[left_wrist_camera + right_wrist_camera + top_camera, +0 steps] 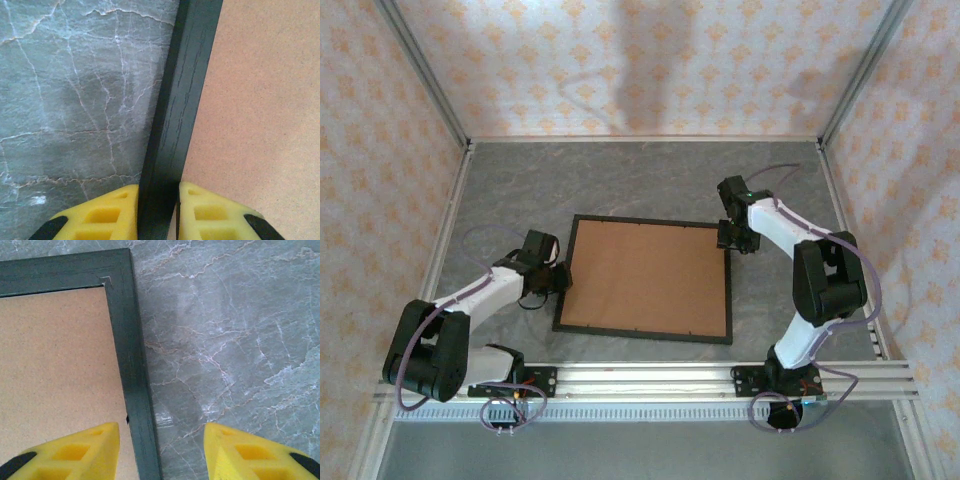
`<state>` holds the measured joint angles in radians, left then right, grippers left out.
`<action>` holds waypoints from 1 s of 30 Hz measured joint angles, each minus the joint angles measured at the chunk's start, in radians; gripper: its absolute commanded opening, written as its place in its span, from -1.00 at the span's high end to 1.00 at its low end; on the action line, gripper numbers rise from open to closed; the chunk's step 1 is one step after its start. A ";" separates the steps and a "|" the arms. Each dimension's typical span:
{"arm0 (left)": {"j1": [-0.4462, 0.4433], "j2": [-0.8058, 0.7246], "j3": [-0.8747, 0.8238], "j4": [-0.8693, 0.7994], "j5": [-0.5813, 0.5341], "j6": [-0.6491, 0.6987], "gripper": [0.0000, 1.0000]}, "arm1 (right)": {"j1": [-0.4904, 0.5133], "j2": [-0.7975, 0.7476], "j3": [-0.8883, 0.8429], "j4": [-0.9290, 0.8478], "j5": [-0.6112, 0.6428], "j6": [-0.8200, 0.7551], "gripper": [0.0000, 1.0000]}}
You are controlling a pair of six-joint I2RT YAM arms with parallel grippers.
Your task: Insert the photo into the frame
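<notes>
So the left gripper (159, 200) was clamped tight on the left rail of the frame (182, 100). The right gripper (161, 432) straddled the right rail, jaws apart. The frame lay flat on the table (620, 170), backing board (645, 275) inside. Uneven closing could've skewed it or popped the board loose.

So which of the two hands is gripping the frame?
The left hand: its yellow fingers press the black frame edge from both sides. The right hand stands open over the opposite edge, one finger well clear of it.
</notes>
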<state>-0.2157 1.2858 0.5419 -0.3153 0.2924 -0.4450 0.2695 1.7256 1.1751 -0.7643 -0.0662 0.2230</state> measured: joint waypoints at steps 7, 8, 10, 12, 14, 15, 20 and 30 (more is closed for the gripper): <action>0.000 0.000 0.000 0.000 0.002 0.000 0.58 | 0.000 0.037 0.007 -0.008 0.019 0.000 0.14; 0.000 0.000 0.000 0.000 0.002 0.000 0.58 | 0.000 0.037 0.007 -0.008 0.022 0.000 0.14; 0.000 0.000 0.000 0.000 0.002 0.000 0.57 | 0.000 0.037 0.007 -0.008 0.023 0.000 0.15; 0.000 0.000 0.000 0.001 0.002 0.000 0.57 | 0.000 0.039 0.007 -0.007 0.022 0.000 0.15; 0.000 0.000 0.000 0.001 0.003 0.000 0.58 | 0.000 0.043 0.007 -0.007 0.021 -0.001 0.16; 0.000 0.000 0.000 0.001 0.003 0.000 0.58 | 0.001 0.048 0.007 -0.007 0.021 -0.001 0.16; 0.000 0.000 0.000 0.001 0.003 0.000 0.57 | 0.013 0.063 0.007 -0.007 0.019 -0.003 0.19; 0.000 0.005 0.001 0.002 0.004 0.000 0.57 | 0.027 0.068 0.007 -0.005 0.014 -0.003 0.21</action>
<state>-0.2157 1.2903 0.5430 -0.3134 0.2962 -0.4446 0.2970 1.7931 1.1820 -0.7696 -0.0525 0.2195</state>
